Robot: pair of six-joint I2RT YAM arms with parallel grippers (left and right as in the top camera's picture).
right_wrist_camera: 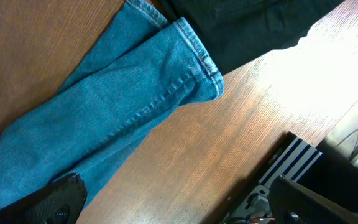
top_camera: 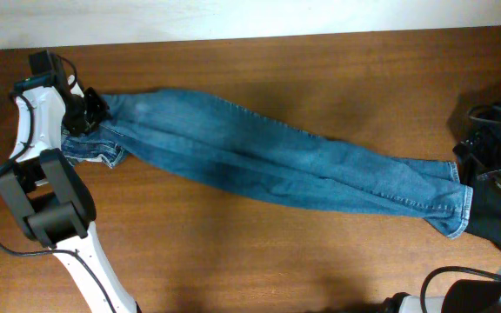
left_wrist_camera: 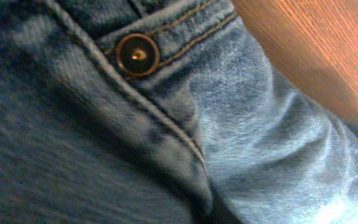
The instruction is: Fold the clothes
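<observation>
jeans point(top_camera: 277, 161): medium blue denim, darker blue partway along from the left claw point(top_camera: 90, 111), paler and faded at the hems farthest from it.
denim at the left claw: blue twill weave with whitish worn streaks along the seams.
stitching point(left_wrist_camera: 185, 25): tan-gold double rows.
button point(left_wrist_camera: 137, 55): dark bronze-brown, coppery rim, small gold glint in the centre.
worktop point(top_camera: 233, 252): warm reddish-brown wood with fine darker grain streaks.
left arm point(top_camera: 37, 130): white shell, black joints, black claw.
dark cloth point(right_wrist_camera: 260, 25): near-black with a green tinge, far from the left claw.
</observation>
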